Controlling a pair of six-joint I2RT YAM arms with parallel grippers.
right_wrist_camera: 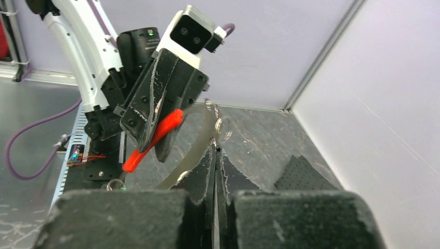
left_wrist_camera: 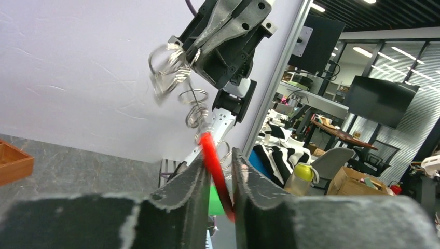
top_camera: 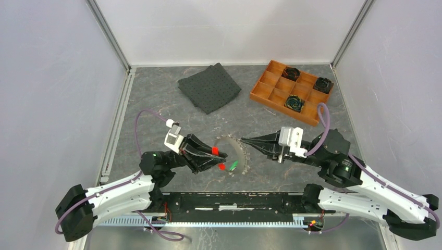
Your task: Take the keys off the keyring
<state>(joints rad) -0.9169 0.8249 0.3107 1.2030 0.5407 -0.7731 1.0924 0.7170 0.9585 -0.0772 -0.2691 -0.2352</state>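
The keyring (top_camera: 241, 155) is a thin grey wire loop held above the table between my two grippers. My left gripper (top_camera: 212, 156) is shut on the red key (top_camera: 215, 151). The green key (top_camera: 234, 166) hangs from the loop just right of it. My right gripper (top_camera: 243, 139) is shut on the far side of the keyring. In the left wrist view the red key (left_wrist_camera: 215, 168) stands tilted between my fingers (left_wrist_camera: 192, 187), with the green key (left_wrist_camera: 216, 201) behind it and the wire coils (left_wrist_camera: 193, 106) rising to the right gripper. In the right wrist view the closed fingertips (right_wrist_camera: 210, 155) pinch the wire (right_wrist_camera: 197, 142); the red key (right_wrist_camera: 153, 140) shows in the left gripper.
An orange compartment tray (top_camera: 269, 79) at the back right holds three black gear-like pieces (top_camera: 294, 103). A dark perforated cloth (top_camera: 209, 87) lies at the back centre. White enclosure walls stand on the left, back and right.
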